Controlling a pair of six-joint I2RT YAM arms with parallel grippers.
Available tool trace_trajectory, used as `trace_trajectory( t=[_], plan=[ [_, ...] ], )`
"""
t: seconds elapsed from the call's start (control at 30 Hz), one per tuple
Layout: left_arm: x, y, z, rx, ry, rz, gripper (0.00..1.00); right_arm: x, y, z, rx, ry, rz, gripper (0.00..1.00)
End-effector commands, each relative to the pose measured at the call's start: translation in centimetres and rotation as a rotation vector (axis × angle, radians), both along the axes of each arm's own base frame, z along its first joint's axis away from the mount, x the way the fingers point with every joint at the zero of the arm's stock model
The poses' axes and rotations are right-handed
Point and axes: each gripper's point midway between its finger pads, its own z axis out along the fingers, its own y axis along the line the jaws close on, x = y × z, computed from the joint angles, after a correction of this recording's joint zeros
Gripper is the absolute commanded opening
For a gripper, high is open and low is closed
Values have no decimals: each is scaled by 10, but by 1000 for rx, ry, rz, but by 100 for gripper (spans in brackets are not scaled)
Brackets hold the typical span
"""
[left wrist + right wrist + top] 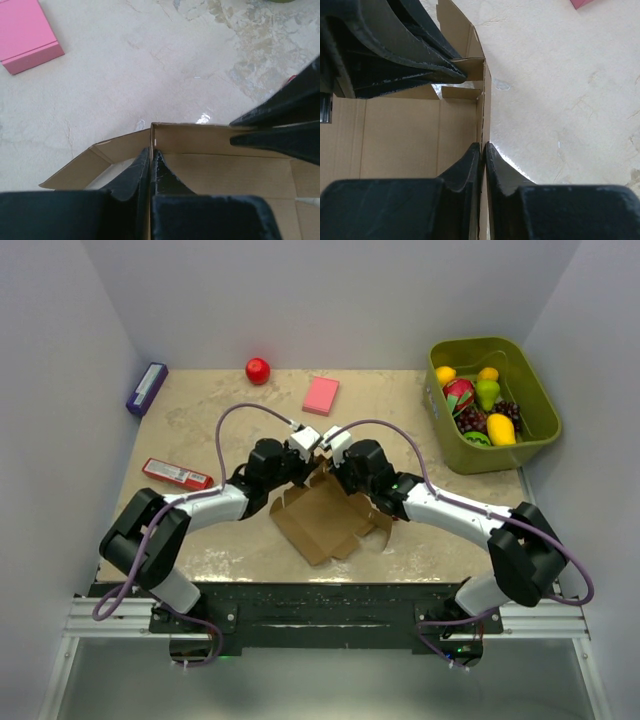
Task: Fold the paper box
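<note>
paper box (318,520) is matt brown corrugated cardboard, finely ribbed, table (200,430) is smooth mottled beige stone-look with a slight sheen, left gripper (151,154) is scuffed matt black plastic, bin (495,458) is glossy green plastic.

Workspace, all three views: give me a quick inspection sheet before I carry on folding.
Surface: beige marbled tabletop, mottled.
Job's things: brown cardboard paper box, partly folded, walls raised at its far corner, lying between the arms.
Clutter: pink flat block, red ball, purple box and red wrapped bar, all apart from the cardboard; green plastic bin of toy fruit far right.
Grippers: left gripper pinched shut on one raised wall; right gripper pinched on the adjoining wall.
Cables: purple cables arch over both arms.
Surroundings: pale walls on three sides; black base rail at the near edge.
</note>
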Motion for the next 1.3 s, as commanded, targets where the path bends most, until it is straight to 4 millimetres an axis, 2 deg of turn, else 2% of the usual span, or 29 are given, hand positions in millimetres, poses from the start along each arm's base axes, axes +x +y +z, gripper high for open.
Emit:
trace_trajectory(
  t=[0.0,0.07,0.1,0.17,0.2,0.27,0.33,0.37,0.4,0.43,0.47,0.53,0.57,0.6,0.63,0.67,0.7,0.73,0.8,0.9,0.93,1.27],
  plan=[
    [5,3,6,-1,-83,19,0,-2,-1,11,9,30,-34,28],
    [7,10,12,-5,-102,59,0,-2,-1,20,26,30,-47,36],
    [7,15,10,-2,-104,79,0,-1,-2,30,51,24,-71,49],
    [9,26,18,-4,-124,147,0,-2,-4,42,69,17,-85,61],
    [8,32,15,4,-119,173,0,-3,-4,47,116,37,-127,67],
    [11,46,23,4,-138,265,0,-4,-6,66,185,38,-178,69],
    [11,62,21,31,-139,357,0,-7,-5,79,288,69,-238,70],
    [9,64,20,43,-139,374,0,-9,-5,90,343,72,-262,70],
    [6,70,15,64,-131,396,0,-10,-3,95,428,114,-315,72],
    [5,77,19,69,-145,437,0,-13,-2,95,471,142,-336,75],
    [2,78,18,75,-149,447,0,-15,2,104,541,159,-343,76],
    [-4,89,15,57,-136,513,0,-24,13,99,693,275,-387,76],
    [-7,91,13,54,-133,528,0,-27,26,116,810,295,-332,76],
    [-11,94,10,40,-128,542,0,-34,30,104,907,387,-374,75],
    [-13,98,8,39,-127,560,0,-34,38,123,1043,386,-330,75],
    [-17,100,4,43,-122,564,0,-39,42,126,1166,474,-351,74],
    [-18,100,3,34,-119,575,0,-42,39,108,1192,513,-380,74],
    [-19,102,2,34,-120,586,0,-42,41,113,1254,524,-374,74],
    [-23,101,0,29,-119,587,0,-37,42,96,1279,576,-433,74],
    [-30,99,-2,30,-135,587,0,-29,47,80,1292,604,-478,74],
    [-31,100,-2,29,-142,595,0,-26,48,82,1316,601,-478,74],
    [-48,96,3,2,-234,544,0,6,36,41,1383,592,-701,75]
  ],
)
